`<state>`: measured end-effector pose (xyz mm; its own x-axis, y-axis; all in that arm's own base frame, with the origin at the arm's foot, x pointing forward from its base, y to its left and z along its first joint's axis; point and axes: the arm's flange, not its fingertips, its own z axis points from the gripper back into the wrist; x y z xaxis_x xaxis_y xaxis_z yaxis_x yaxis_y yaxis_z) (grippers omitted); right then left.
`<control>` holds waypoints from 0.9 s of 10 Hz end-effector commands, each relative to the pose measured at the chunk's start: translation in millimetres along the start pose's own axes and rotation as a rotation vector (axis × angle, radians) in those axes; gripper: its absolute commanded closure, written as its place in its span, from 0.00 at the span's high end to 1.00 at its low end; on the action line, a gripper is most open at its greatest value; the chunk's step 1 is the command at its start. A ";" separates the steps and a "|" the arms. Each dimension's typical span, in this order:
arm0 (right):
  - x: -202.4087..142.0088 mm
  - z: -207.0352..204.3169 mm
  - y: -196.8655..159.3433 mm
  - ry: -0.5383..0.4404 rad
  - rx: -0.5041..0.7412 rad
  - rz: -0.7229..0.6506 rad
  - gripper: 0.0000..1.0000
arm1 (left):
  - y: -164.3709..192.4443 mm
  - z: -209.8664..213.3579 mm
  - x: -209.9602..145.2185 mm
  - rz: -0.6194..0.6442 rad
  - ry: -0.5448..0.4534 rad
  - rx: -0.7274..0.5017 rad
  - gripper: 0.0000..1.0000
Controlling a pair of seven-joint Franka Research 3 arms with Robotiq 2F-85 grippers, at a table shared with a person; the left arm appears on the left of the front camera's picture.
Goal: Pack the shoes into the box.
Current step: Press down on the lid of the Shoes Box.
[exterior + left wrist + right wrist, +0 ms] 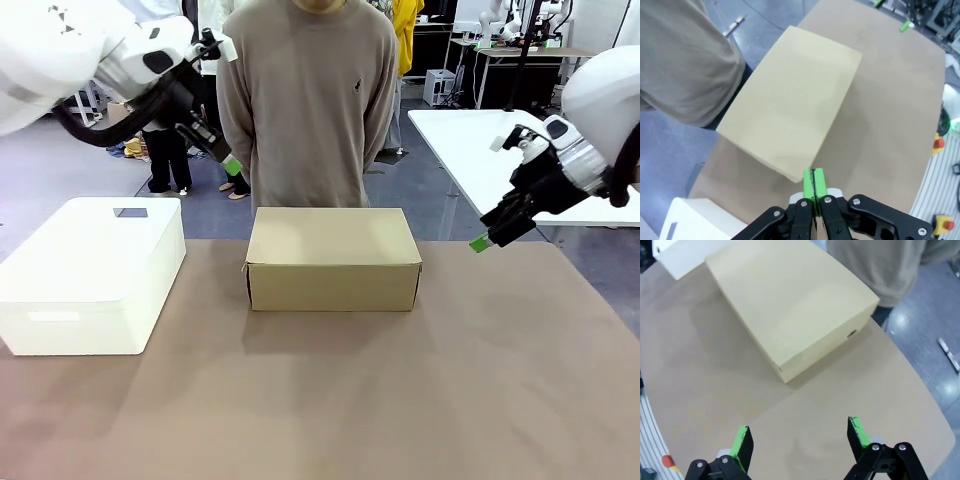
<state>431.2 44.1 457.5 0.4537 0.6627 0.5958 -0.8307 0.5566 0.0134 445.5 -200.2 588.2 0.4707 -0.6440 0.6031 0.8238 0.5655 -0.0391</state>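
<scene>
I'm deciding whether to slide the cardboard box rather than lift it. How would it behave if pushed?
The box sits flat, low and wide on the table, so it probably slides rather than tips. Its closed cardboard walls look fairly stiff, though they may dent under narrow fingertips.

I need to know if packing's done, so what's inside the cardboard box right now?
The box has its lid shut flat, so its inside is covered; whether shoes are in there cannot be seen.
</scene>
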 end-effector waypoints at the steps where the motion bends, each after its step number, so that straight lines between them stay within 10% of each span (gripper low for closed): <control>1: 2.6 19.7 30.7 0.050 -0.060 -0.061 1.00 | 5.7 -5.7 24.4 0.073 -0.015 -0.039 0.00; 9: -7.1 79.3 93.9 0.015 -0.193 -0.028 1.00 | 38.9 -95.0 45.3 0.169 0.023 -0.108 0.00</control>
<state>349.1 50.8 527.9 0.4501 0.6630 0.5982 -0.7624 0.6341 -0.1292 522.8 -252.3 537.8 0.6032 -0.5748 0.5530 0.7703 0.5996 -0.2169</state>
